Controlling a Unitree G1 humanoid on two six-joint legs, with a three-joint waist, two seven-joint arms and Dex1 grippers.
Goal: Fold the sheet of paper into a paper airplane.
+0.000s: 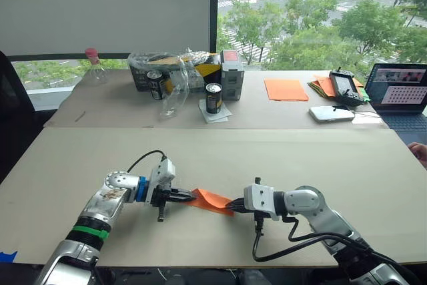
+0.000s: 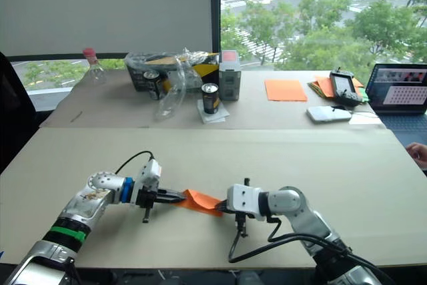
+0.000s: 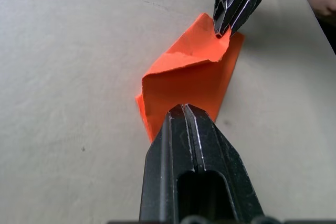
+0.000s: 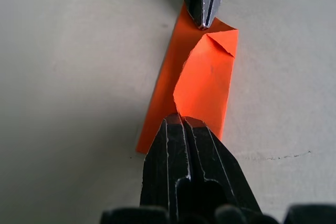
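Between grippers — sheet of paper (image 1: 213, 201) (folded, orange); right gripper clamps one end, left gripper (image 1: 191, 196) is shut at the other without holding it.

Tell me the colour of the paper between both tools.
Bright orange paper, clearest in the left wrist view.

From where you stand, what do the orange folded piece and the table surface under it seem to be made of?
The sheet of paper looks like thin matte orange paper: it holds sharp creases and shows a slightly ragged edge. The right gripper pinches one end of it; the left gripper's shut jaws are at the other end without holding it. The table looks like matte beige board, perhaps cardboard or laminate; faint marks show, no gloss.
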